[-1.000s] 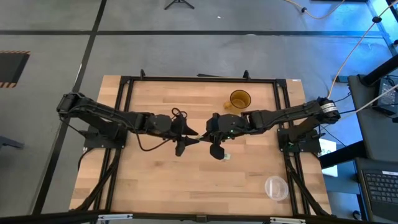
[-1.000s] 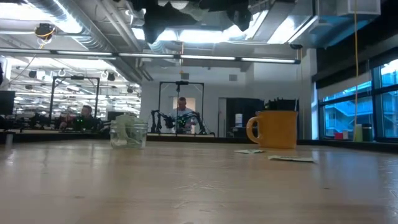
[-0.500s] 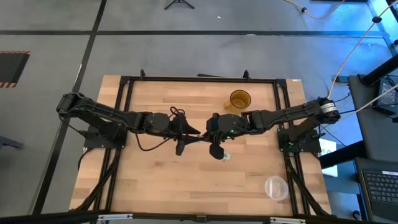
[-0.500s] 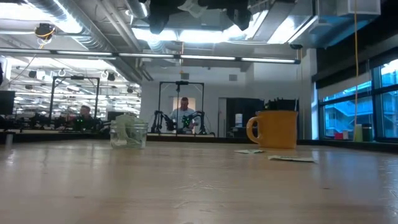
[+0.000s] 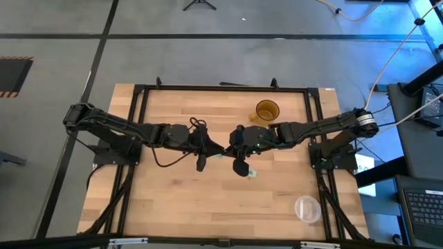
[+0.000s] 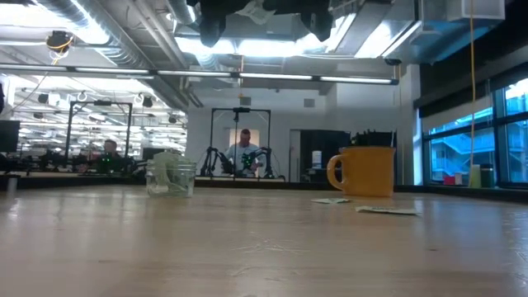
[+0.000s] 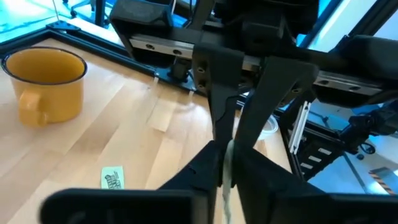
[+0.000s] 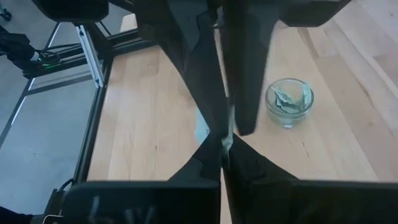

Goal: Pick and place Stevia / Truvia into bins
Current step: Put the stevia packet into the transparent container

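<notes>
High over the table's middle, my left gripper [image 5: 215,150] and my right gripper [image 5: 226,151] meet tip to tip, both shut on one white Stevia packet [image 7: 226,185]. The low view shows that packet [image 6: 257,10] at the very top of the picture, between the two dark grippers. The glass cup [image 8: 289,101] stands on the table with packets in it; my left arm hides it in the high view. It also shows in the low view [image 6: 171,176]. A loose packet [image 5: 250,173] lies flat on the table below my right gripper. My left gripper pinches the packet [image 7: 226,169] between its two fingers, coming about level from the table's left. The packet stands on edge, lifted clear of the table. My right gripper pinches the same packet [image 8: 228,137] between its two fingers from the table's right, slanting a little downward, its fingertips against my left gripper's.
An amber mug [image 5: 267,111] stands a little right of the middle. A wider clear plastic container [image 5: 307,207] sits near the front right corner. Two loose packets [image 6: 330,200] [image 6: 388,210] lie on the wood near the mug. A black frame [image 5: 138,90] borders the table.
My left gripper has shut from about half open onto the packet that my right gripper holds. Both arms have stayed where they were, and the packet has stayed in the air.
</notes>
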